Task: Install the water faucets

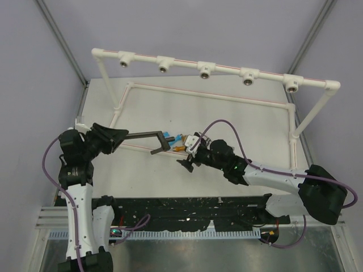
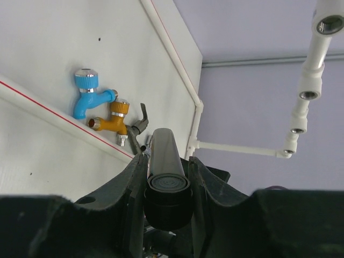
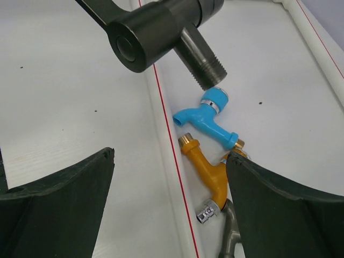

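Blue tap (image 3: 203, 117) beside orange tap (image 3: 207, 167); pipe (image 3: 174, 215) near.

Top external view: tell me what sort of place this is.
Probably a robot test cell, not a real washroom. Plain panel walls box in a white table, and a freestanding white pipe frame carries a row of empty sockets.

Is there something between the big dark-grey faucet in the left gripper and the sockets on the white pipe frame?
Nothing visible blocks the way to the brass-lined sockets. The large dark-grey long-armed faucet sits in the left gripper; only the open right gripper hangs close to its threaded end.
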